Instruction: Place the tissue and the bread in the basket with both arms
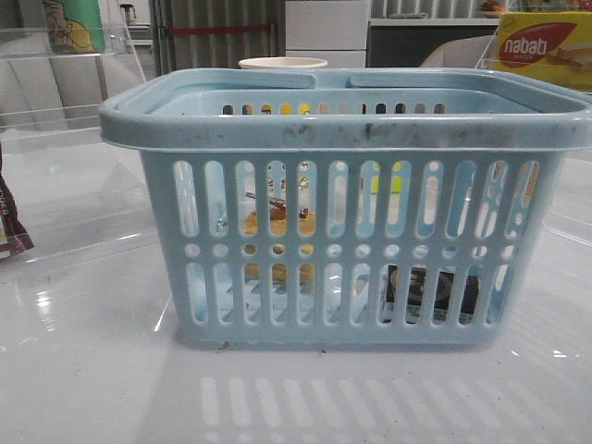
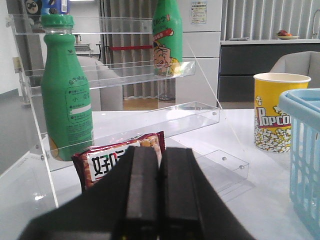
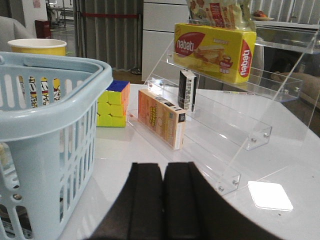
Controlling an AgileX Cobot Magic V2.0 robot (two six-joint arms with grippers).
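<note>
Both the left end effector [image 2: 159, 195] and right end effector [image 3: 163, 200] are pressed together, empty, while bread [image 1: 277, 222] and tissue [image 1: 430, 289], both probably light and soft, lie inside the basket [image 1: 351, 125].

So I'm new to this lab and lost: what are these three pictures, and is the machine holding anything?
It is a robot with two arms, each ending in a claw. One camera looks forward over the table at the basket; through its slots you see the bread and the dark tissue inside. The other two cameras sit on the wrists. The left claw faces a shelf with a green bottle; the right claw faces the nabati box. Both claws are shut and empty.
</note>
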